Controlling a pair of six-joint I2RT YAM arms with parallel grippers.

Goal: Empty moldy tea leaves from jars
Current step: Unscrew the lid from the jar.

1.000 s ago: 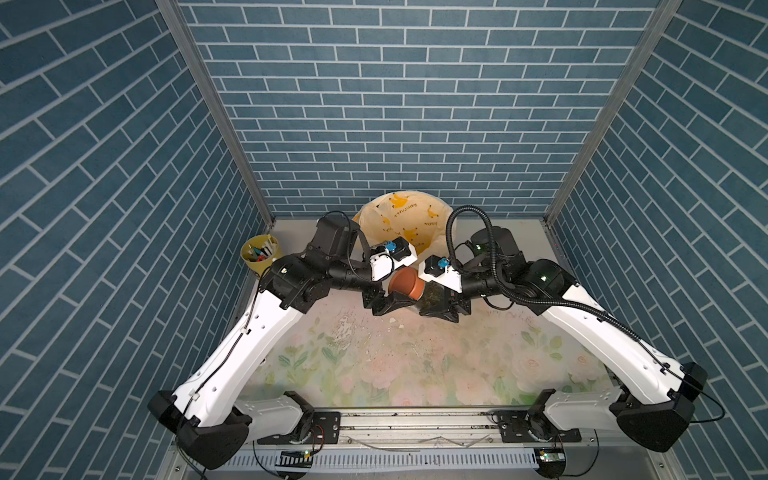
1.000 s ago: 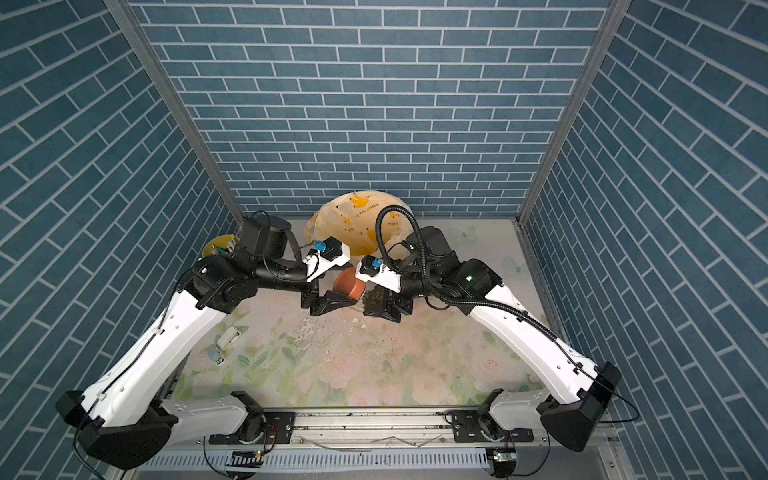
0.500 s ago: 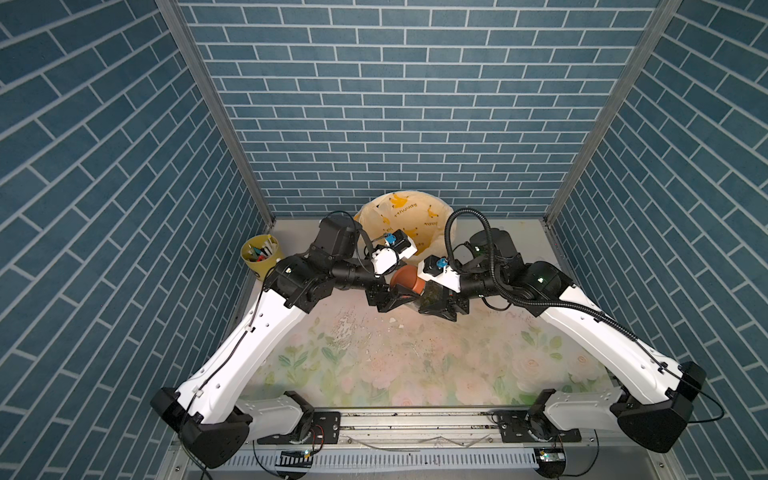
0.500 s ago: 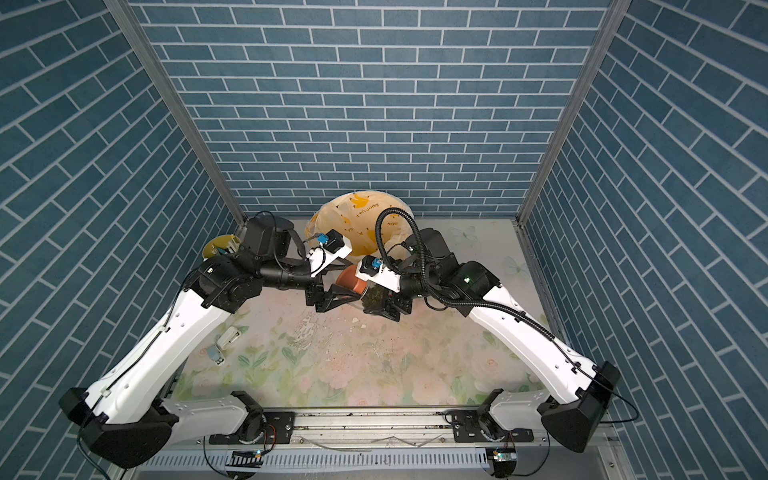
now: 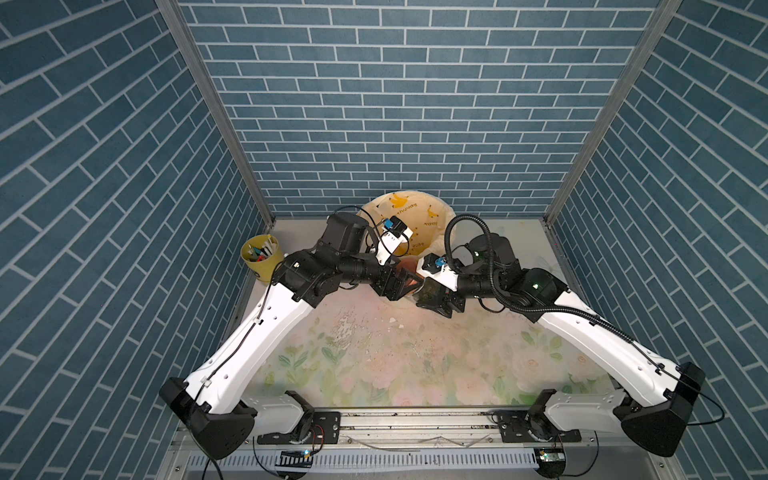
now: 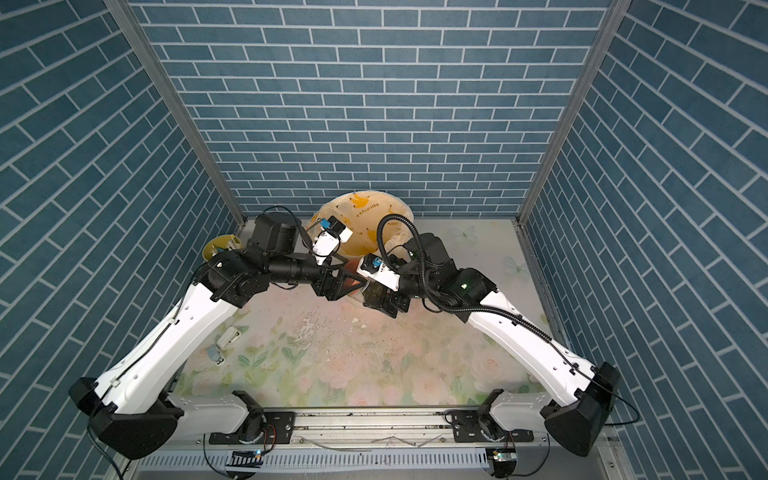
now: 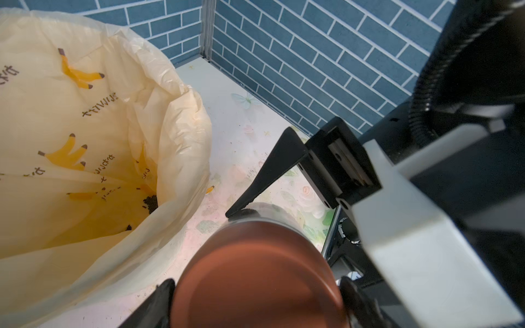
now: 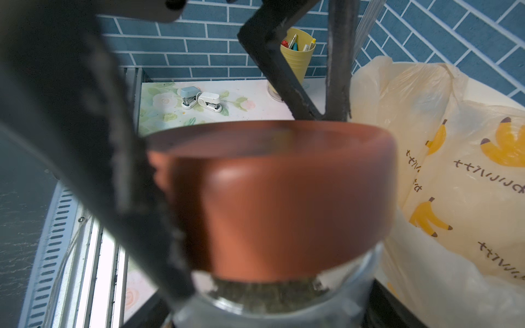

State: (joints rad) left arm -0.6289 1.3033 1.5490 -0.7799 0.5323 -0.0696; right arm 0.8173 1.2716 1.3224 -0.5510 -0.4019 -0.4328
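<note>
The jar (image 5: 428, 291), squat clear glass, hangs tilted just in front of the bin in both top views. Its reddish-brown lid (image 7: 255, 278) sits on it, and my left gripper (image 7: 255, 296) is shut on that lid, one finger on each side. My right gripper (image 8: 267, 312) is shut on the glass body of the jar (image 8: 360, 272). Dark olive moldy tea leaves (image 8: 267, 292) show through the glass under the lid, and in a top view as moldy tea leaves (image 6: 376, 293). In the top views my left gripper (image 5: 401, 282) and right gripper (image 5: 432, 297) meet at the jar.
The cream bin with the banana-print bag (image 5: 411, 216) stands right behind the jar, with dark bits (image 7: 149, 203) in the bag. A yellow cup of pens (image 5: 259, 259) is at the back left. Two staplers (image 6: 226, 336) lie by the left arm. Crumbs (image 5: 345, 328) litter the floral mat.
Both grippers, with the jar between them, have shifted slightly toward the bin. The left wrist has turned, and its camera has swung toward the back.
</note>
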